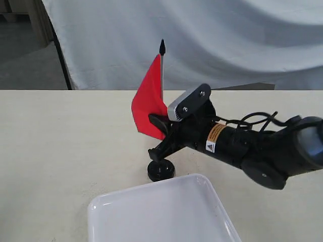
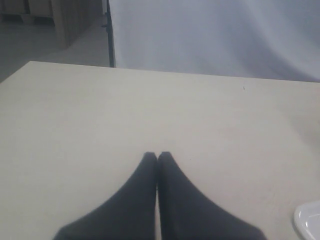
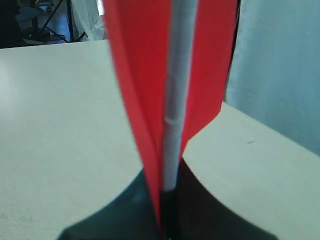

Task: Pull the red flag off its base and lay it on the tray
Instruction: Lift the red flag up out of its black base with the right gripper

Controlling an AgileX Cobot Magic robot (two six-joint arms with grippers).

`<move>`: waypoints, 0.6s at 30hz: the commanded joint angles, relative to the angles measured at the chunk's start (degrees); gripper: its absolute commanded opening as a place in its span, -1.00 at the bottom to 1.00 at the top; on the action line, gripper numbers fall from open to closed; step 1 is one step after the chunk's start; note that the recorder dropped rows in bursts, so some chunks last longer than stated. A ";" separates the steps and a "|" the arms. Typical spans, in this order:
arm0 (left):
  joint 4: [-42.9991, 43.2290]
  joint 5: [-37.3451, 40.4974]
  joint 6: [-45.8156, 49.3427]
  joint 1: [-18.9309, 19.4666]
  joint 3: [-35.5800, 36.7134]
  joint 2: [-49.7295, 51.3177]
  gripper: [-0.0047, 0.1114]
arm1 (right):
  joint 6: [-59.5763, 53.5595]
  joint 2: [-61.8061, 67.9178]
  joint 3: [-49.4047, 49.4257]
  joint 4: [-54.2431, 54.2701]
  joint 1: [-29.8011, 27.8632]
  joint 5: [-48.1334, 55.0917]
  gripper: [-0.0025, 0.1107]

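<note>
The red flag (image 1: 148, 103) stands upright, its cloth hanging left of the thin grey stick, which ends in a pointed black tip. The stick's foot is hidden, possibly still in the round black base (image 1: 161, 170), which sits just beside the far rim of the shallow white tray (image 1: 151, 187).

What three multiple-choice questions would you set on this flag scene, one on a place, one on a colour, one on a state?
1. Where does the base stand relative to the tray? A inside it; B on the table beside it; C stacked under it.
2. What colour is the flag cloth? A blue; B green; C red.
3. What state is the right gripper in? A shut on the flag; B open; C shut, empty.
Answers: B, the exterior view shows it on the table by the rim; C, plainly red; A, the wrist view shows it pinching the stick.
</note>
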 commanded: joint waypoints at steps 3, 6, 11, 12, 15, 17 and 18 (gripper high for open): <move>-0.01 -0.02 0.07 -0.22 0.22 -0.13 -0.92 | -0.09 -14.77 -0.19 -1.17 -0.12 15.37 -0.96; -0.01 -0.02 0.07 -0.22 0.22 -0.13 -0.92 | -0.89 -21.09 -0.29 -4.85 -0.12 23.46 -0.96; -0.01 -0.02 0.07 -0.22 0.22 -0.13 -0.92 | -1.10 -29.65 -0.29 -14.37 0.01 40.75 -0.96; -0.01 -0.02 0.07 -0.22 0.22 -0.13 -0.92 | -1.44 -30.96 -0.29 -16.18 0.25 45.42 -0.96; -0.01 -0.02 0.07 -0.22 0.22 -0.13 -0.92 | -3.85 -33.20 -0.29 -19.57 0.75 58.71 -0.96; -0.01 -0.02 0.07 -0.22 0.22 -0.13 -0.92 | -8.58 -33.52 -0.29 -19.90 1.45 67.65 -0.96; -0.01 -0.02 0.07 -0.22 0.22 -0.13 -0.92 | -10.88 -33.52 -0.29 -19.90 2.07 71.57 -0.96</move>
